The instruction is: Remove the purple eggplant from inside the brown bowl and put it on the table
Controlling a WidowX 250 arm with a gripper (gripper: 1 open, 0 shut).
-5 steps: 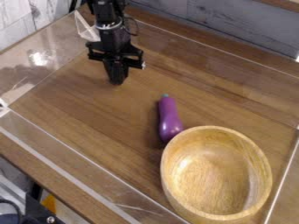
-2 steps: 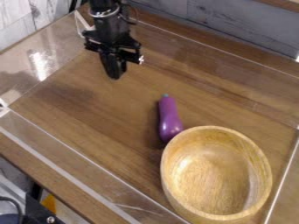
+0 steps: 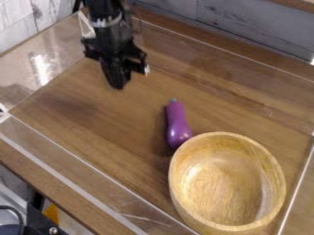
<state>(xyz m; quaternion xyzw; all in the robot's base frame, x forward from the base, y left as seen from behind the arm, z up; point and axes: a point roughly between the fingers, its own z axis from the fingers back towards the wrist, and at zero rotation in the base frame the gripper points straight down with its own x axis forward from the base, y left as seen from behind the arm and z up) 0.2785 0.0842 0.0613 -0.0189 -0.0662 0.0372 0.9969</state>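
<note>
The purple eggplant (image 3: 177, 125) lies on the table (image 3: 98, 128), just beyond the upper-left rim of the brown bowl (image 3: 229, 182). Its narrow dark stem end points away toward the back. The bowl sits at the front right and holds nothing. My gripper (image 3: 117, 82) hangs above the table at the back left, well clear of the eggplant, its black fingers pressed together and shut on nothing.
Low clear acrylic walls (image 3: 73, 188) edge the tabletop on the front, left and back sides. A pale planked wall (image 3: 245, 23) runs behind the table.
The gripper has drifted slightly to the left, staying shut. Eggplant and bowl have not moved.
</note>
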